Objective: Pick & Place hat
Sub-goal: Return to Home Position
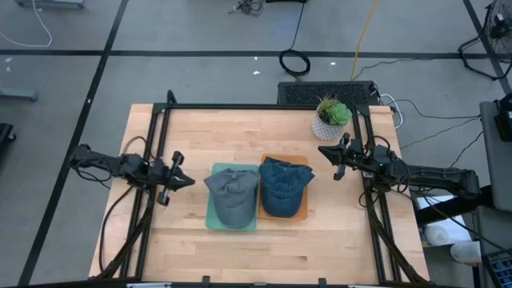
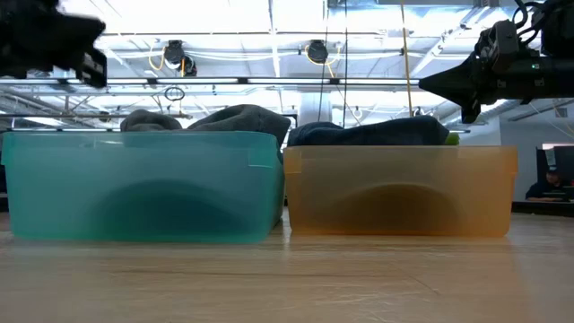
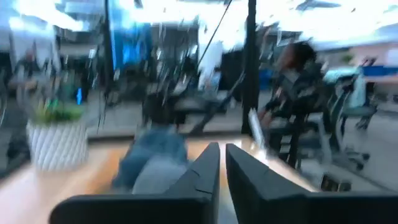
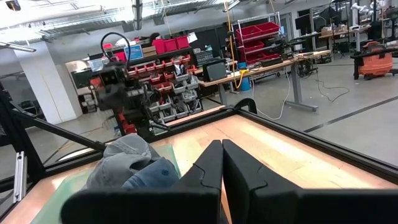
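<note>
A grey hat (image 1: pixel 232 196) lies in a teal tray (image 1: pixel 213 220) at the table's middle. Beside it on the right, a blue hat (image 1: pixel 284 188) lies in an orange tray (image 1: pixel 302 214). In the low view both hats (image 2: pixel 224 118) (image 2: pixel 377 133) rise above the tray rims. My left gripper (image 1: pixel 190 181) hovers left of the teal tray, shut and holding nothing, pointing level toward the hats. My right gripper (image 1: pixel 324 152) hovers right of the orange tray, shut and holding nothing, also pointing toward them. Neither gripper touches a hat or a tray.
A potted plant in a white pot (image 1: pixel 330 118) stands at the far right, just behind my right gripper. Black frame rails (image 1: pixel 152 160) run along the table's left, right and far edges. Bare wood lies near the front edge (image 1: pixel 256 256).
</note>
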Robot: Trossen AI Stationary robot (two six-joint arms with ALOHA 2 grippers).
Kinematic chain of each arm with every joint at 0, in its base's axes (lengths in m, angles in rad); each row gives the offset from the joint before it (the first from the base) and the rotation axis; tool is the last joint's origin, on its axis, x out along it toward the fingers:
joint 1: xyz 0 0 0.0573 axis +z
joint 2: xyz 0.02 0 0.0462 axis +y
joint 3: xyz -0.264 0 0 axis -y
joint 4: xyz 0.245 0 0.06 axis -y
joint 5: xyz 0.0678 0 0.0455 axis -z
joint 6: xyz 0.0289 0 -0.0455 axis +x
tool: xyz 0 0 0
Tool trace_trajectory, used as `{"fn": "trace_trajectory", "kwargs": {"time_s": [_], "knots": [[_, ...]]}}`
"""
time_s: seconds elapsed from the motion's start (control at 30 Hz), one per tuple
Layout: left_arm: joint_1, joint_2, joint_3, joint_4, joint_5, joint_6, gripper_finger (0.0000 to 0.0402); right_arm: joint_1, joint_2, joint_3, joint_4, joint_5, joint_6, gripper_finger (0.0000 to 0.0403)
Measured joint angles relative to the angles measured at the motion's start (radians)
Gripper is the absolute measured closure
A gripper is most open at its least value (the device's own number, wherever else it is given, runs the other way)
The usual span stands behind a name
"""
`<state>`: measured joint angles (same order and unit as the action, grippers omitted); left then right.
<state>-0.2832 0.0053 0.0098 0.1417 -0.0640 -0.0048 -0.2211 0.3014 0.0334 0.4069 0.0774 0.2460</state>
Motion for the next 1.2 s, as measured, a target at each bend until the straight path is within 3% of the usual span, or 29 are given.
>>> {"fn": "trace_trajectory", "kwargs": {"time_s": [0.13,0.3,0.43,0.63,1.2], "knots": [[0.0,0.0,0.001,0.016,0.039,0.026,0.035,0.0,0.0,0.0,0.0,0.0,0.0,0.0403],[0.005,0.002,0.003,-0.105,-0.08,-0.115,0.0335,0.0,0.001,0.0,0.0,0.0,0.0,0.0403],[0.011,0.008,0.003,-0.104,-0.091,-0.153,0.0329,0.0,0.001,0.0,0.0,0.0,0.0,0.0403],[0.027,0.012,0.003,-0.094,-0.093,-0.07,0.0327,0.0,0.001,0.0,0.0,0.0,0.0,0.0403],[0.027,0.015,0.001,-0.072,-0.094,-0.082,0.0327,0.0,0.001,0.0,0.0,0.0,0.0,0.0403]]}}
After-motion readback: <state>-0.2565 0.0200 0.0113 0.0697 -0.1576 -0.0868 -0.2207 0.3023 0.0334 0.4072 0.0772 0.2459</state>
